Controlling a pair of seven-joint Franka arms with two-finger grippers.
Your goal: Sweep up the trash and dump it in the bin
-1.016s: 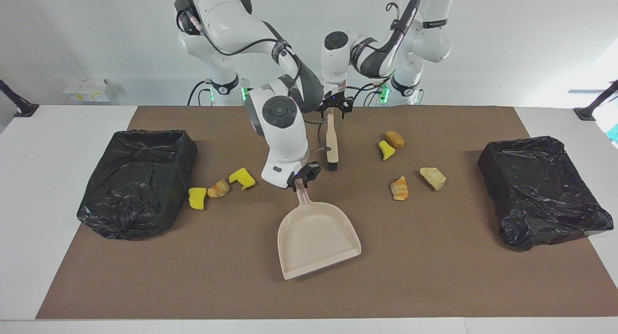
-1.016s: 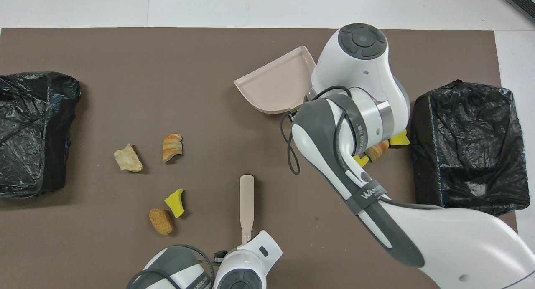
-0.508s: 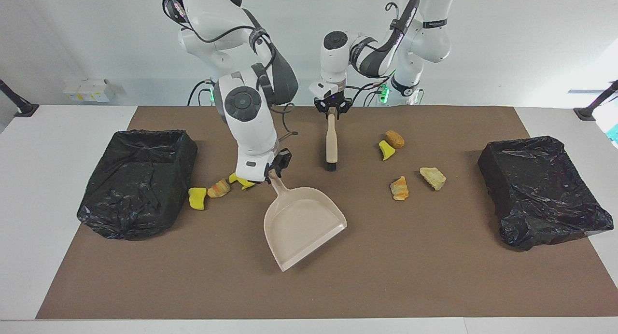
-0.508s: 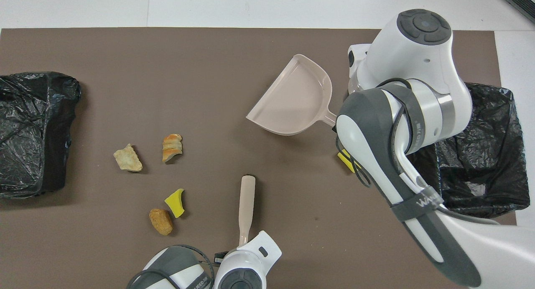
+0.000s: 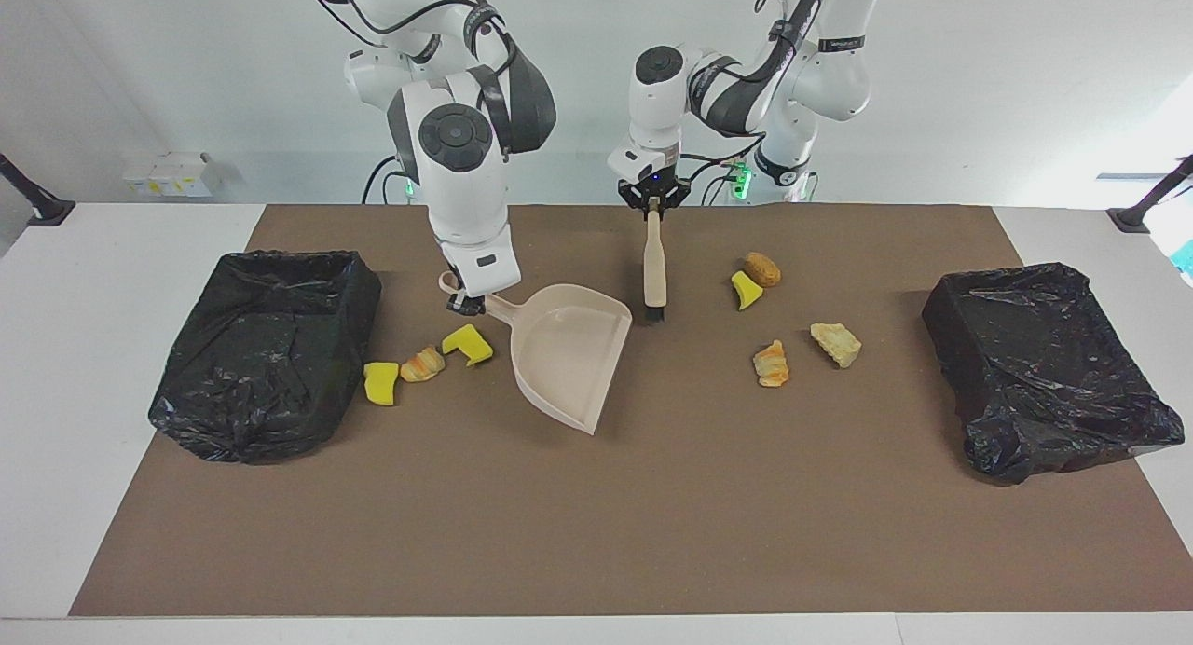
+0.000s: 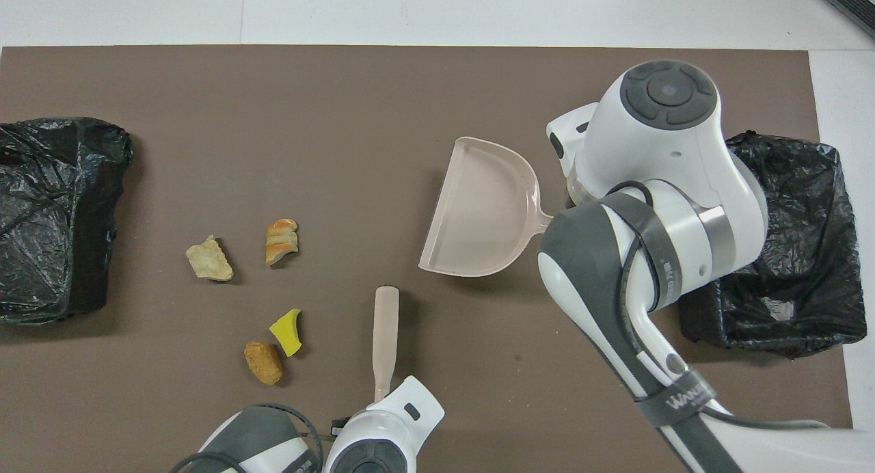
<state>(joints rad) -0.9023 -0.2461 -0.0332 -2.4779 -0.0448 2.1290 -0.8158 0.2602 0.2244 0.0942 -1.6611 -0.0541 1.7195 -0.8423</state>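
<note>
Facing view: both tools gripped, sweep's up next

Right gripper (image 5: pixel 463 302) fingers pinch the dustpan (image 5: pixel 569 353) handle beside three trash (image 5: pixel 424 363) bits near the bin (image 5: pixel 270 347); left gripper (image 5: pixel 653 204) fingers pinch the brush (image 5: pixel 655 270). I'd lay the pan lip flat first.

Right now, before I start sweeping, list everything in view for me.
Trash: seven pieces, yellow, tan, orange; three beside the bin at the right arm's end, four toward the left arm's end.
Bins: two, black-bagged; one at each end of the mat.
Dustpan: one, beige; mid-mat.
Brush: one, beige handle, dark bristles; roughly level beside the dustpan.
Mat: one, brown.
Right claw: shut on the dustpan's handle.
Left claw: shut on the brush.
</note>
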